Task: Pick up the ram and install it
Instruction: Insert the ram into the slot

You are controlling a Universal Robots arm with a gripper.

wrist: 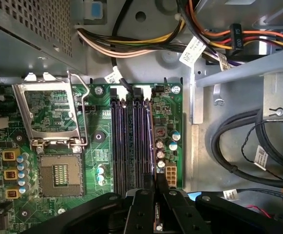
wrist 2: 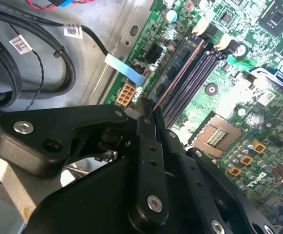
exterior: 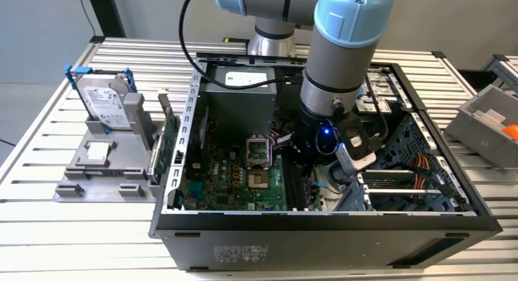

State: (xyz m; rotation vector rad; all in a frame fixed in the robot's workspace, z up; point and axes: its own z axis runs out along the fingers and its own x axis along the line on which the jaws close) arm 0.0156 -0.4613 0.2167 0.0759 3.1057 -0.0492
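The open computer case lay on the slatted table, and the arm reached down into it over the green motherboard. At the exterior view's left, outside the case, stood a grey fixture with the hard drive upright in it.

The gripper hung at one end of the bank of dark memory slots, which ran straight away from it beside the open processor socket. Its fingers were pressed together on the ram, gripping it by its near end.

The ram stood on edge, its long axis pointing away from the gripper and running parallel to the slots. In both wrist views it sat in line with the outermost slot, the one nearest the board's edge and the tan-orange power connector. By my reading it was lowered into or just above that slot; whether it was fully seated, the views did not settle. The pale latches at the far end looked tipped outward.
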